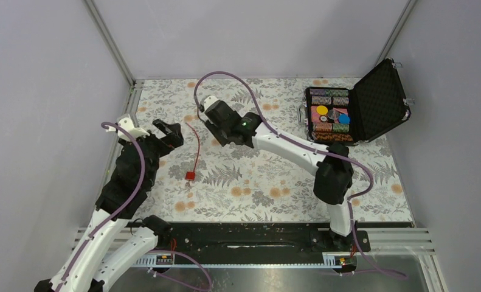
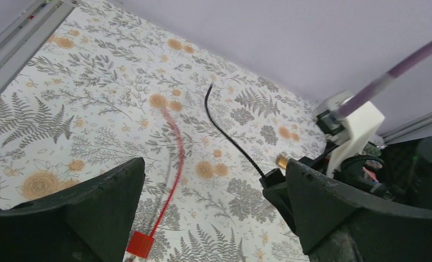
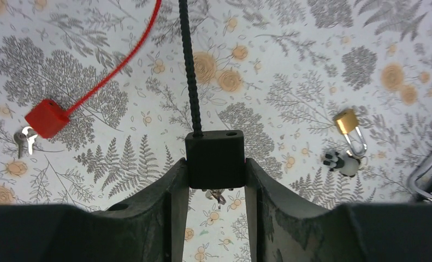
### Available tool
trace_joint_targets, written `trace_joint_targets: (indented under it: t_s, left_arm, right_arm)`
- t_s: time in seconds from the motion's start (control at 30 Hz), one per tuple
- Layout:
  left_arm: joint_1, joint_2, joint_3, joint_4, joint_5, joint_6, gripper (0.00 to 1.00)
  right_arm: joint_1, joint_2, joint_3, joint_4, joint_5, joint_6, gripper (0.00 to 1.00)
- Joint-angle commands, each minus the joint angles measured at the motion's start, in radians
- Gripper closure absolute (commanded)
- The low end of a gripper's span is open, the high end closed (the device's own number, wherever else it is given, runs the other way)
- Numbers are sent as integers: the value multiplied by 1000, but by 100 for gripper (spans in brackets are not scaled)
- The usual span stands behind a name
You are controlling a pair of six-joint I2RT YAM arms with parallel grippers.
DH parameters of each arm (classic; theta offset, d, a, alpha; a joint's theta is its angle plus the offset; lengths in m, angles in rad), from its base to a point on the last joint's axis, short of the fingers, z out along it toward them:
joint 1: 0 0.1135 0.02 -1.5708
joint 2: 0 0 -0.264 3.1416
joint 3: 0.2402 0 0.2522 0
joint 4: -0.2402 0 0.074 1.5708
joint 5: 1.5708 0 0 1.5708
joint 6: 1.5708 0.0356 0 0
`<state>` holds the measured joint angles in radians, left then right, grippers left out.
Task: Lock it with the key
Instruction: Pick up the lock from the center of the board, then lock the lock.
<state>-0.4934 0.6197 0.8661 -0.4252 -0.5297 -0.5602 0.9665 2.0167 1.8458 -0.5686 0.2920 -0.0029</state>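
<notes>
- We find the key (image 3: 342,162) — a tiny silvery cluster — lying loose on the floral cloth (image 3: 290,65), just beside a small red block and left of the black block (image 3: 214,158). Nothing grips it.
- The right gripper (image 3: 215,170) has its jaws part closed, clamped on the sides of the black block, whose black cable (image 3: 189,65) runs off across the cloth.
- The left gripper (image 2: 213,218) has its jaws spread fully and holds nothing, above the red cable (image 2: 175,158).
- Our judgement: lock body secured, key not yet fetched. The next move calls for bringing the open left gripper to the black cable and block.

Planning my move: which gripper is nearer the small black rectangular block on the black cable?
Right. The right gripper grips the black block; the left gripper hovers open, leftward, apart.
</notes>
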Motion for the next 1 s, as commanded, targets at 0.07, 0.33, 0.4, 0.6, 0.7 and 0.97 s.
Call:
trace_joint_targets:
  t_s: [0.07,0.33,0.4,0.6,0.7,0.97]
  left_arm:
    - [3,-2,9,66,65,-51,1]
    - [3,60,-23,175,295,-163,1]
    - [3,78,-51,250,397,-211,1]
    - [3,177,-96,428,563,-337,3]
    - [3,226,-101,551,591,-364,4]
    - [4,337,-65,608,642,-411,36]
  right_arm:
    - [-10,-103,-13,-26,98,1,88]
    - [-22,-285,-165,48,18,143,88]
    - [-23,-343,-228,113,-28,172,88]
    - [-23,-504,-432,345,-194,213,85]
    - [-23,-526,-452,369,-235,225,84]
    - [-23,-576,-492,406,-251,255,84]
